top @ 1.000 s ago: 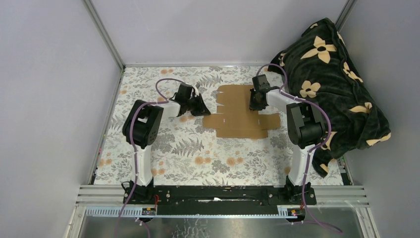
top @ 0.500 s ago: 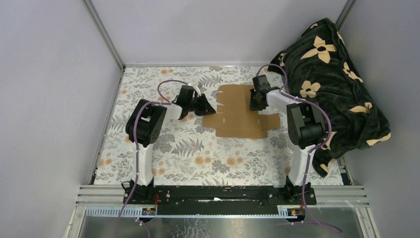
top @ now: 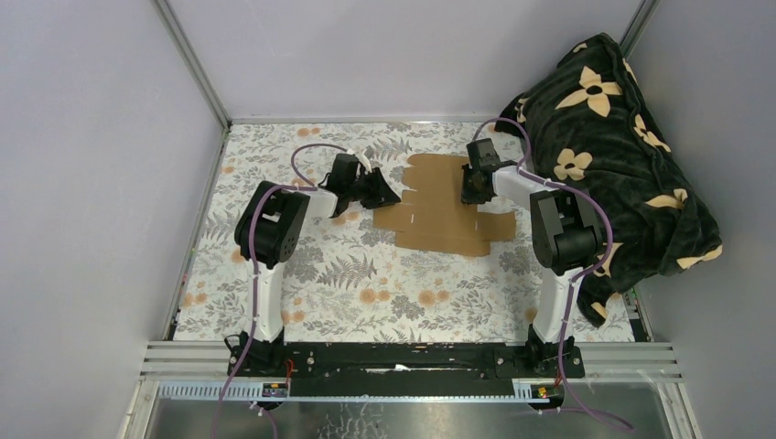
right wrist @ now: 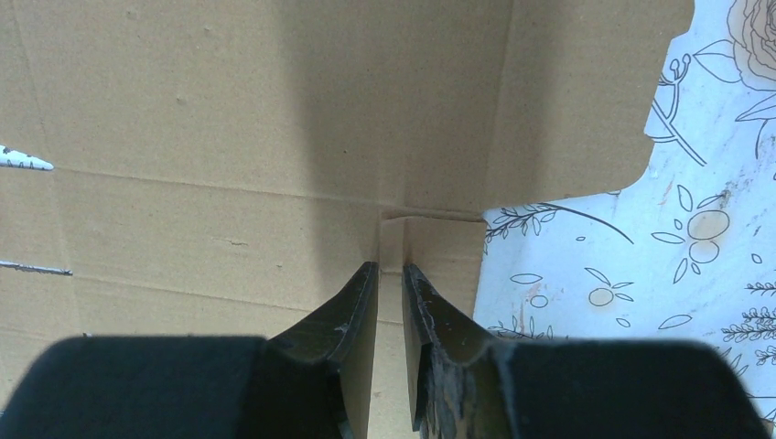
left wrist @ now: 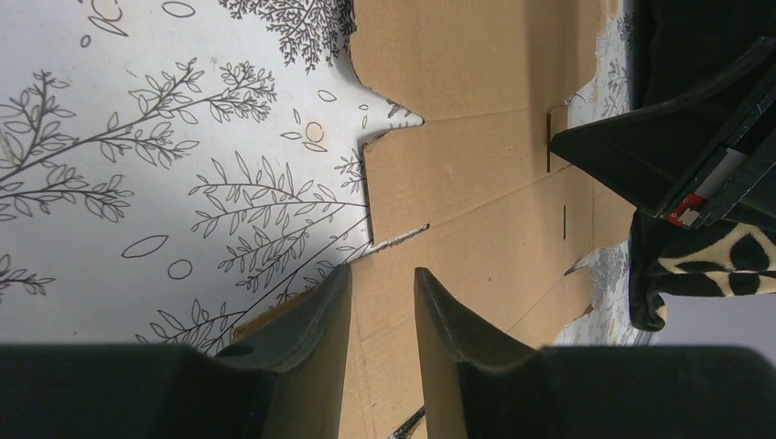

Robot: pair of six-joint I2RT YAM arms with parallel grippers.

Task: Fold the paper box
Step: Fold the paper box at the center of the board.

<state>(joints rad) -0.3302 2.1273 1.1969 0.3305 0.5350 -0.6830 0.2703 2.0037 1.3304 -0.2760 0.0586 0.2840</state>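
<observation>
L gripper (left wrist: 382,276): jaws parted a little, nothing betw. them, tips at the left edge of the flat brown die-cut cardboard sheet (top: 437,219), near a slit betw. two flaps. R gripper (right wrist: 389,270): jaws nearly together, can't tell if it pinches cardboard or just rests on it, by a crease at the right flap. Sheet lies unfolded on the floral-print tabletop (top: 302,274) betw. both arms, long axis running left to right. It extends rightward from L gripper, so L arm prob. lifts the left flap while R pins.
</observation>
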